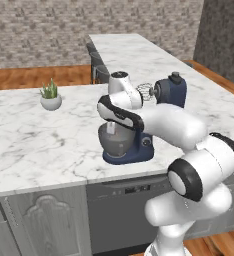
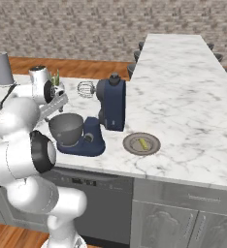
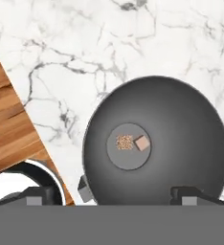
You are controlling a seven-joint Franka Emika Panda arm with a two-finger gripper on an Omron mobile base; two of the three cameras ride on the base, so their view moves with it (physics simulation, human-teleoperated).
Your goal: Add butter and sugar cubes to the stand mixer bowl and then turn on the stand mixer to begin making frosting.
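Sugar cubes lie in the bowl; the gripper, released, hangs above. Next, fetch butter from the plate right.

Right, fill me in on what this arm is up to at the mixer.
The arm holds its hand open above the stand mixer bowl, which sits on the navy stand mixer with the head tilted back. Two small brown sugar cubes lie on the bowl's bottom. A yellow stick of butter lies on the grey plate beside the mixer, so it is not in the bowl yet.
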